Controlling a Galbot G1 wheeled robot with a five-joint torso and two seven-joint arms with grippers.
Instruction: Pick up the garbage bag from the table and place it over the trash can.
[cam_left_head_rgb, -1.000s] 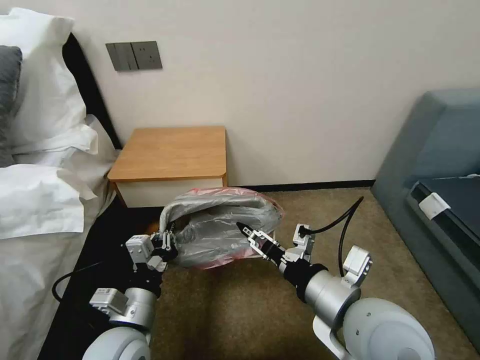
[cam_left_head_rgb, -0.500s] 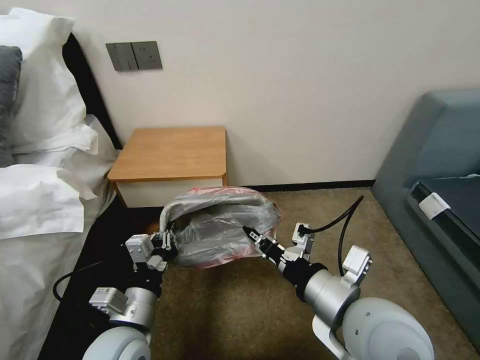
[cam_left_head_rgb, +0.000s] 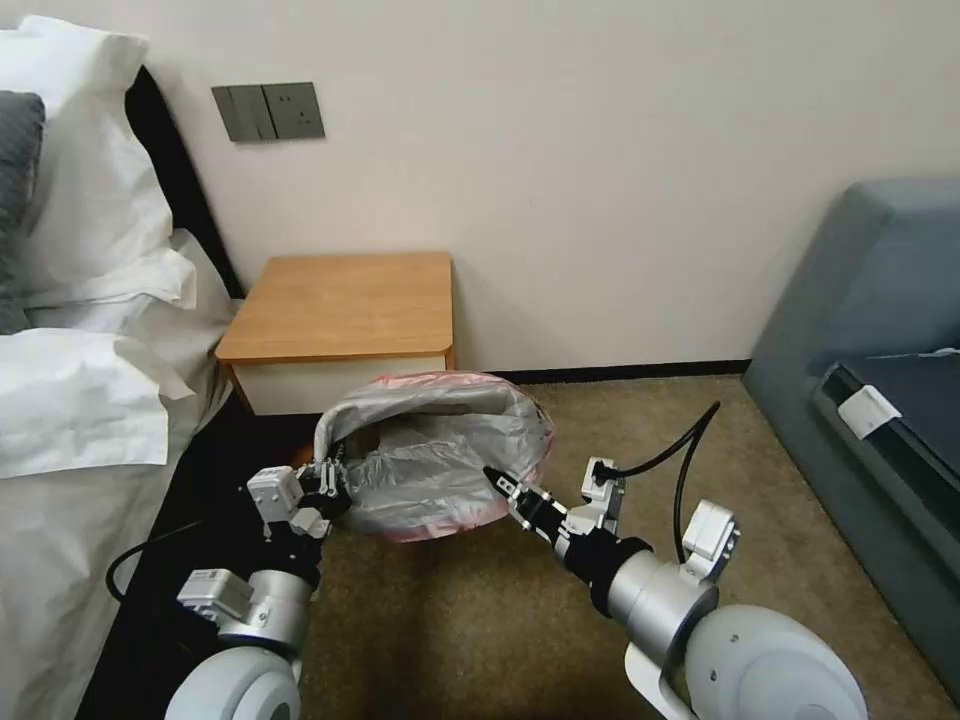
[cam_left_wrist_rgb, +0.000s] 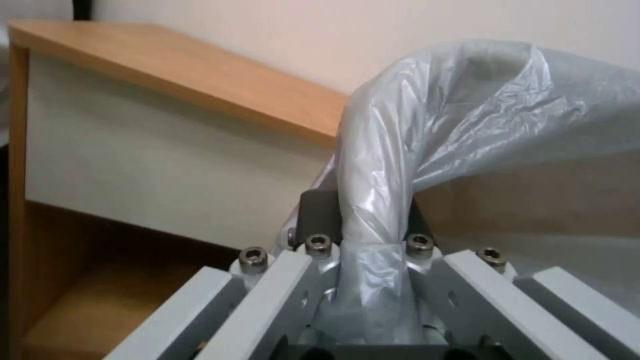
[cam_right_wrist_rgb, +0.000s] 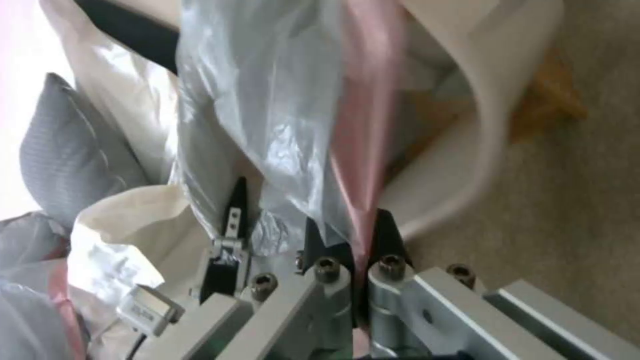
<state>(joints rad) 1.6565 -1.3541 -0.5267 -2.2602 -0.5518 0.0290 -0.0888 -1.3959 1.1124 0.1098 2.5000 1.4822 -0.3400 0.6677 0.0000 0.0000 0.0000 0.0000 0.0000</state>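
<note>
- The left pincer (cam_left_head_rgb: 330, 478) is clamped tight on a bunched fold of the garbage bag (cam_left_head_rgb: 430, 455) at the bag's left side; in the left wrist view the grey plastic (cam_left_wrist_rgb: 373, 200) runs down between its closed fingers (cam_left_wrist_rgb: 319, 220).
- The right pincer (cam_left_head_rgb: 497, 481) is closed on the bag's right side, and the right wrist view shows its dark fingertips (cam_right_wrist_rgb: 387, 235) pinching the pinkish-red edge (cam_right_wrist_rgb: 363, 150) of the plastic.
- Between the two pincers the bag is stretched open, its mouth forming a wide loop, held above the carpet (cam_left_head_rgb: 480, 620) just in front of the table (cam_left_head_rgb: 345, 305).
- The trash can (cam_right_wrist_rgb: 480, 125) sits under the bag; its cream rolled rim shows in the right wrist view, with the plastic draped over and beside it.
- The table's wooden top lies bare, with the white drawer front (cam_left_head_rgb: 330, 385) below its front edge.
- The bed (cam_left_head_rgb: 80, 420) with white sheets lies beside the table's left edge, and a grey-blue sofa (cam_left_head_rgb: 880, 330) stands well apart on the right.
</note>
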